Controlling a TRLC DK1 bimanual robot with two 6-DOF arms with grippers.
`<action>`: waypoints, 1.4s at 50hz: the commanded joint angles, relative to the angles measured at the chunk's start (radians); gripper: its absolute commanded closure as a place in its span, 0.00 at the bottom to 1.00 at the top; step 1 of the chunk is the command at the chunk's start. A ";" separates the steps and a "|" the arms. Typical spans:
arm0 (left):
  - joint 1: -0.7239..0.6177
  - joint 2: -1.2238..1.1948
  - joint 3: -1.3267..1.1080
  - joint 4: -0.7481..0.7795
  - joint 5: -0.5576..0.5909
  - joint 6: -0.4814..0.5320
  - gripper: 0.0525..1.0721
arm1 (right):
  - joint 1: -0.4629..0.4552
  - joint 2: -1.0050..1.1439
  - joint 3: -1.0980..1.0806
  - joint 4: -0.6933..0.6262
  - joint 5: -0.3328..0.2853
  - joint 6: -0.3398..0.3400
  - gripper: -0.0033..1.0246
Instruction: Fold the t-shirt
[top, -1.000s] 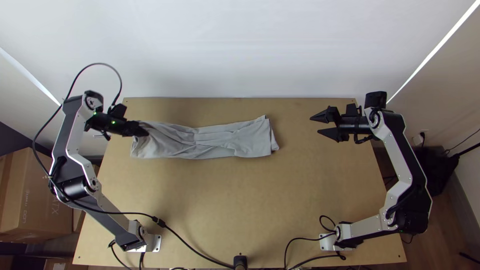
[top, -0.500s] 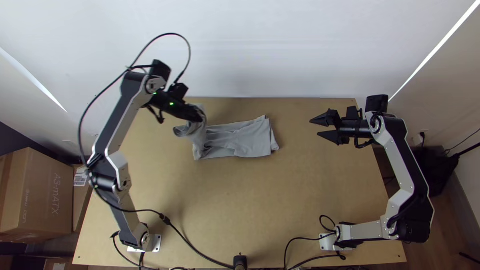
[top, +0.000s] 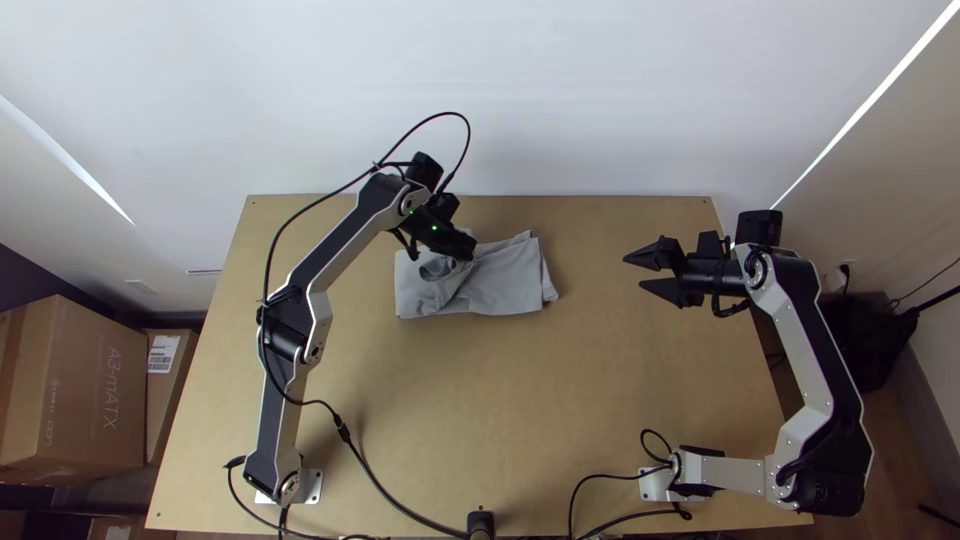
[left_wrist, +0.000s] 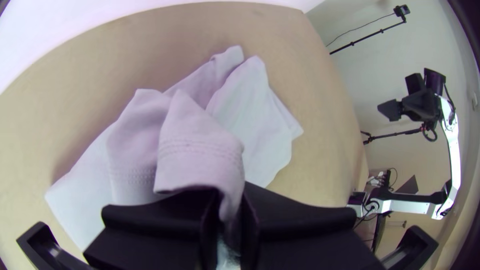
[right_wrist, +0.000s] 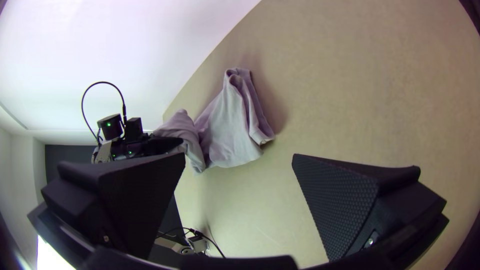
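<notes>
1. Left pincer (top: 468, 250): I have it closed on a stitched fold of the grey t-shirt (top: 505, 280), the cloth squeezed between its two flat fingers and curling up out of them. It points towards four o'clock.
2. That t-shirt is at twelve o'clock on my light wooden worktop (top: 460, 400), a little inside the far edge. It lies as a short folded bundle: bunched and doubled over at its nine o'clock end, where I grip it, and flatter towards three o'clock, with some creases and uneven corners.
3. My right pincer (top: 640, 272) is over the worktop at three o'clock from the cloth, well apart from it. Its fingers are spread wide, pointing to nine o'clock, and hold nothing.
4. I see the left arm's base (top: 290, 487) at seven o'clock on the worktop, the right arm's base (top: 665, 485) at five.
5. Beyond the worktop, I make out a large cardboard box (top: 95, 390) at nine o'clock and a pale wall (top: 500, 90) at twelve.
</notes>
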 joint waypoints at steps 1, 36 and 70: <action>-0.035 0.021 0.029 0.071 0.003 -0.073 0.97 | 0.011 -0.041 -0.047 0.018 0.014 0.031 0.04; -0.194 -0.044 0.030 0.493 -0.017 -0.246 0.04 | 0.282 -0.009 -0.220 0.419 0.259 0.117 0.04; 0.172 -0.498 -0.076 0.354 -0.206 -0.167 0.04 | 0.379 0.434 0.122 0.523 0.269 0.023 0.04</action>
